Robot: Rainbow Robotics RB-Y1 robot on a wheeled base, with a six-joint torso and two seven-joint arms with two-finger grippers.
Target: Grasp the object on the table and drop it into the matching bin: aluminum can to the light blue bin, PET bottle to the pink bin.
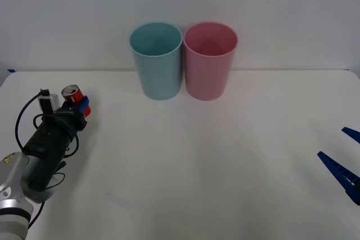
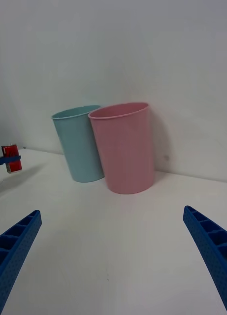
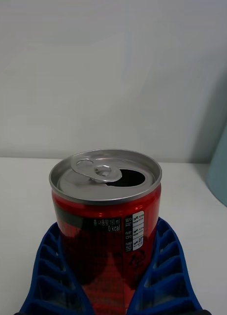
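A: Left tool (image 3: 113, 290) up close, blue fingers (image 3: 49, 275) clamped on the red can (image 3: 106, 221), tab open, label reading "0 kcal".

B: It's at the table's (image 1: 197, 167) left side, well left of the light blue bin (image 1: 157, 60) and pink bin (image 1: 210, 60). Right tool (image 2: 113, 256) spread apart, low right.

My right gripper (image 2: 113, 256) is wide open, with one blue finger on each side. Straight ahead of it stands the pink bin (image 2: 124, 147) on the white tabletop (image 2: 103, 236). The light blue bin (image 2: 80, 143) touches the pink one and sits a bit farther back. Far off to the side, my left gripper (image 2: 6, 160) holds the small red can (image 2: 11, 157) upright.
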